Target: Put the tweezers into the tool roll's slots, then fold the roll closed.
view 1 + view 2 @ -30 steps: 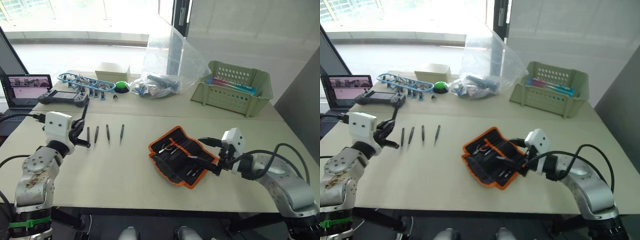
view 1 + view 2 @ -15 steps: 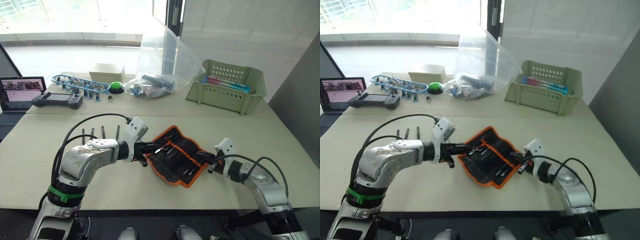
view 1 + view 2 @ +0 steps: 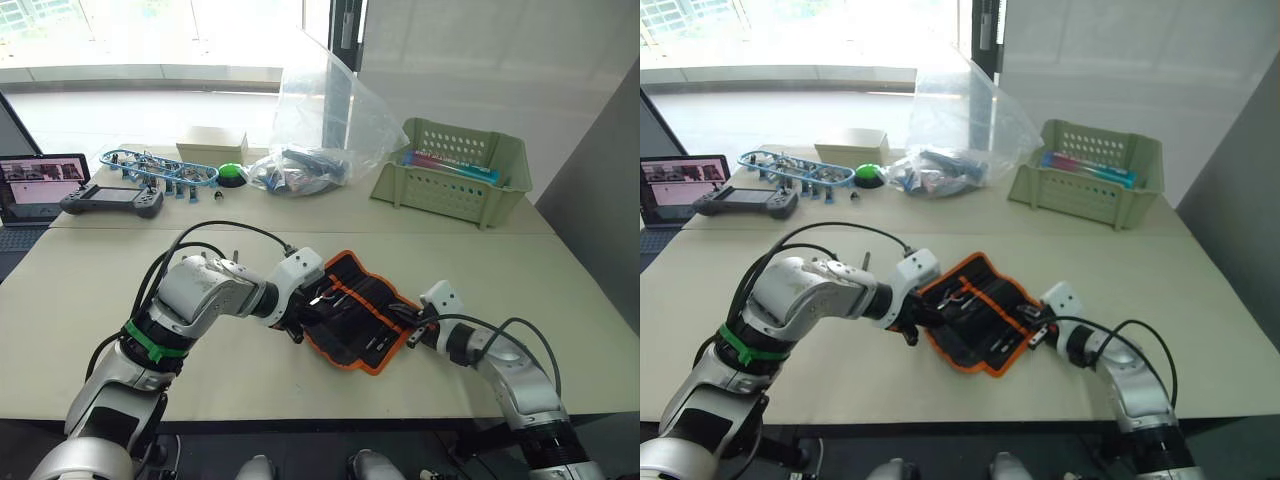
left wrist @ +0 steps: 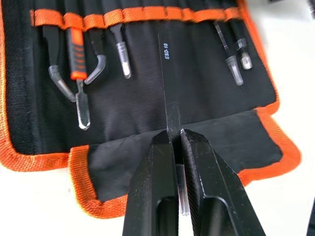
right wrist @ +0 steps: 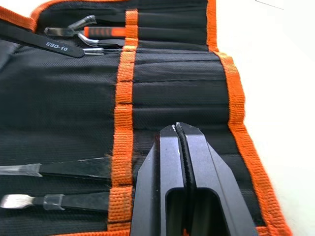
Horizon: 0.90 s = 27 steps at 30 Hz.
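Note:
The tool roll (image 3: 352, 308) lies open on the table, black with orange edging. Its slots (image 4: 147, 14) hold several tools with clear tip caps. My left gripper (image 4: 174, 133) is shut on a slim black tweezers (image 4: 166, 69) marked ESD-10. The tweezers lies over the roll's inner face and points at the slots. In the head view, this gripper (image 3: 300, 318) sits at the roll's left edge. My right gripper (image 5: 176, 127) is shut, with its tips down on the roll's black fabric (image 5: 74, 88) beside the orange border. It (image 3: 410, 335) sits at the roll's right edge.
A green perforated basket (image 3: 455, 185) stands at the back right, a clear plastic bag (image 3: 330, 120) of parts at the back middle. A game controller (image 3: 110, 200), a laptop (image 3: 40, 185), a small box (image 3: 212, 145) and blue parts (image 3: 155, 170) line the back left.
My left arm has swung from the table's left over to the roll, holding a tweezers. The right gripper has shut at the roll's right edge. The camera has shifted too.

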Each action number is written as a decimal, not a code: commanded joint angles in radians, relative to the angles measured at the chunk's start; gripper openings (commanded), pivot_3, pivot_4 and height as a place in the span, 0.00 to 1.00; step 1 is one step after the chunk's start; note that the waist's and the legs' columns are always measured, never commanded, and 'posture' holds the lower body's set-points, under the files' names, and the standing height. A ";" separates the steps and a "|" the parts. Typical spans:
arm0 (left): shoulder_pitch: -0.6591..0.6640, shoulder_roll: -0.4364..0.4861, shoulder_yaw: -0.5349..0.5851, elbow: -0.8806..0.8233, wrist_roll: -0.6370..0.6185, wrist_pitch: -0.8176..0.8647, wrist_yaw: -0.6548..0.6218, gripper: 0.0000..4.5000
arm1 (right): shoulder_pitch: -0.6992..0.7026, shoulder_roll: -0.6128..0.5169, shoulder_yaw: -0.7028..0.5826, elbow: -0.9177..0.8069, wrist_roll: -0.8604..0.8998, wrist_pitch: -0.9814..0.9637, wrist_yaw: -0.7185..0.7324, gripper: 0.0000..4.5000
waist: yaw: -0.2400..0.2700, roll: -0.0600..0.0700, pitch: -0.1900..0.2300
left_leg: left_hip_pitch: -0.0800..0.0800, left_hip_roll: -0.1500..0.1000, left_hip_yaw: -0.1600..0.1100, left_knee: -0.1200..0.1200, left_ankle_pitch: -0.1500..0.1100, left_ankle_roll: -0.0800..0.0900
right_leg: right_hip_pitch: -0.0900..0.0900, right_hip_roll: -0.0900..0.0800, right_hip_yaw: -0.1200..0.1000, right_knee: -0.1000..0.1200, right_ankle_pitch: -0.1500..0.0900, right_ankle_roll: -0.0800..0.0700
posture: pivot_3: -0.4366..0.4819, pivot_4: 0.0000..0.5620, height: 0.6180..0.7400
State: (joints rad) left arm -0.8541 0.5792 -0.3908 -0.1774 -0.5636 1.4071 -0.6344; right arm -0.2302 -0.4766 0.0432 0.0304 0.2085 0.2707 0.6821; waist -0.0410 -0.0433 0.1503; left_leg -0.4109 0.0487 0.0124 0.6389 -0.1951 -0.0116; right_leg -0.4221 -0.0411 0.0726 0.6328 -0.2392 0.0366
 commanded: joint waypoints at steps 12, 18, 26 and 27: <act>-0.126 -0.038 -0.115 0.114 0.093 -0.017 -0.027 0.00 | 0.058 0.031 0.057 -0.038 -0.043 0.343 -0.128 0.01 | 0.001 -0.001 -0.001 | 0.005 0.000 0.000 0.001 0.000 0.000 | 0.005 0.000 0.000 0.000 0.000 0.000 | 0.48 0.27 1.00; -0.137 -0.085 -0.139 0.178 0.137 -0.047 -0.021 0.00 | 0.065 0.053 0.077 -0.095 -0.040 0.338 -0.134 0.01 | 0.001 -0.003 -0.002 | 0.007 0.000 -0.001 0.001 0.000 0.000 | 0.008 0.000 0.000 0.000 0.000 0.000 | 0.48 0.27 1.00; -0.138 -0.162 -0.134 0.230 0.186 -0.063 -0.004 0.00 | 0.076 0.061 0.080 -0.135 -0.037 0.357 -0.143 0.01 | -0.002 -0.003 -0.002 | 0.005 0.000 -0.001 0.001 0.000 0.000 | 0.006 0.000 0.000 0.000 0.000 0.000 | 0.48 0.27 1.00; -0.137 -0.168 -0.132 0.236 0.191 -0.066 -0.003 0.00 | 0.078 0.063 0.082 -0.141 -0.036 0.360 -0.146 0.01 | -0.001 -0.003 -0.002 | 0.005 0.000 -0.001 0.001 0.000 0.000 | 0.006 0.000 0.000 0.000 0.000 0.000 | 0.48 0.27 1.00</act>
State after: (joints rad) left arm -0.9736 0.4223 -0.5329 0.0599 -0.3844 1.3575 -0.6399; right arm -0.1986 -0.4220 0.0651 -0.1442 0.1783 0.5704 0.5213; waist -0.0418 -0.0458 0.1479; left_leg -0.4063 0.0486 0.0110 0.6398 -0.1952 -0.0116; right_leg -0.4165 -0.0408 0.0722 0.6328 -0.2396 0.0369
